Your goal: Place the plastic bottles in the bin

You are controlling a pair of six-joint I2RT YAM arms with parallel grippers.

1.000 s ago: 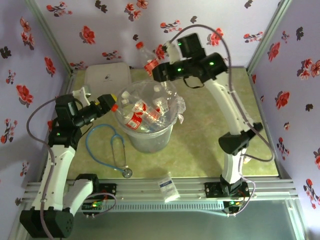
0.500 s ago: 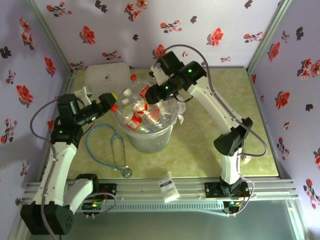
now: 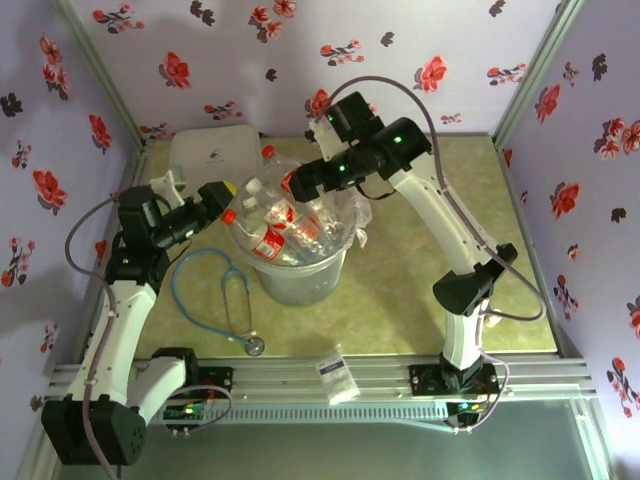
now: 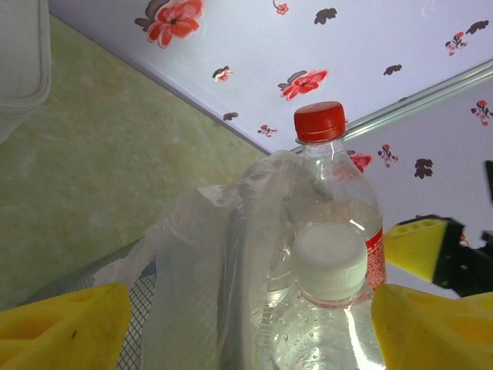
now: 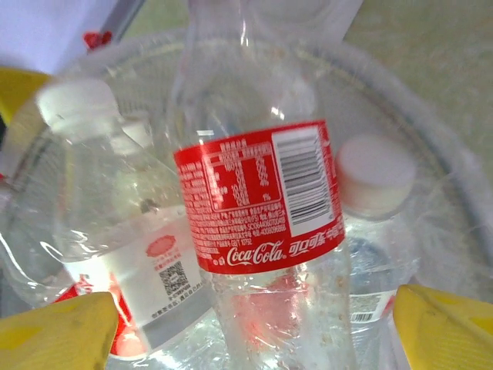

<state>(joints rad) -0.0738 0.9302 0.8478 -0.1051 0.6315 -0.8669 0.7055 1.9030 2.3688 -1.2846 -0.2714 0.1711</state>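
The bin (image 3: 300,272), lined with a clear bag, holds several clear plastic bottles. A red-capped bottle with a red Coca-Cola label (image 5: 258,200) leans up out of the pile at the back (image 3: 280,180). My right gripper (image 3: 302,180) hangs over it, open, and its yellow fingers (image 5: 443,327) stand clear of the bottle on both sides. My left gripper (image 3: 215,200) is open at the bin's left rim. Between its pads (image 4: 62,324) are the bag's edge (image 4: 200,262) and a white-capped bottle (image 4: 331,262). The red-capped bottle (image 4: 320,123) rises behind that one.
A flat white lidded box (image 3: 215,150) lies at the back left, its corner in the left wrist view (image 4: 23,54). A blue stethoscope (image 3: 225,300) curls on the mat left of the bin. A small white packet (image 3: 338,375) sits on the front rail.
My right arm came down from above the bin's back with the red-labelled bottle. The bottle now rests among the others, and the gripper has eased back slightly. The left arm has barely moved.
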